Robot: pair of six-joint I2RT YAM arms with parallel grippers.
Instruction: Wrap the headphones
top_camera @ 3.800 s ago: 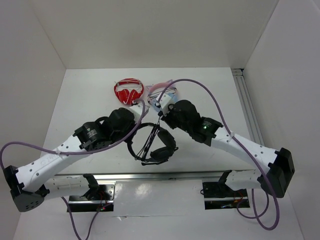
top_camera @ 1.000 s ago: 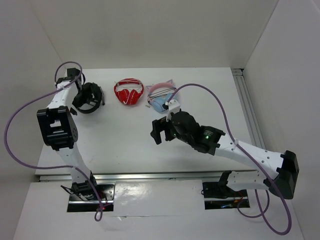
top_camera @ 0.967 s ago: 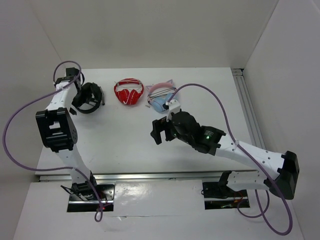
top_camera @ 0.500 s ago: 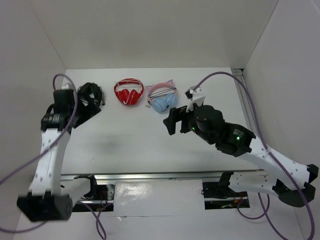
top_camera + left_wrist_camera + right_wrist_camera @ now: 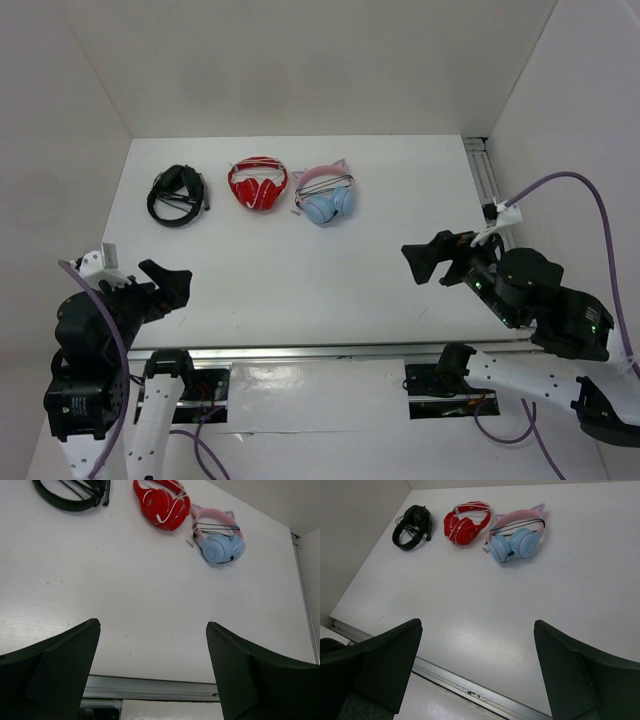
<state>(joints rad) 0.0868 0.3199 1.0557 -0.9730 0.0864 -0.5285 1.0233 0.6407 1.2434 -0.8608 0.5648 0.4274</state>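
We log the headphones (image 5: 177,196) resting far-left on the table (image 5: 300,270) beside the red pair (image 5: 258,184); left gripper (image 5: 152,625) and right gripper (image 5: 477,625) both gape wide, holding nothing.

The near and middle stretch of the table (image 5: 300,270) is wide open. The only obstacles sit in one row along the far side: black headphones (image 5: 177,195) near the left wall (image 5: 80,150), then red headphones (image 5: 258,184), then light-blue cat-ear headphones (image 5: 325,197). The gaps are narrow, tightest between red and blue. Right of the blue pair it's bare up to the metal rail (image 5: 488,190). The left gripper (image 5: 165,285) and right gripper (image 5: 420,262) hang over the near edge, jaws spread, well apart from the row.
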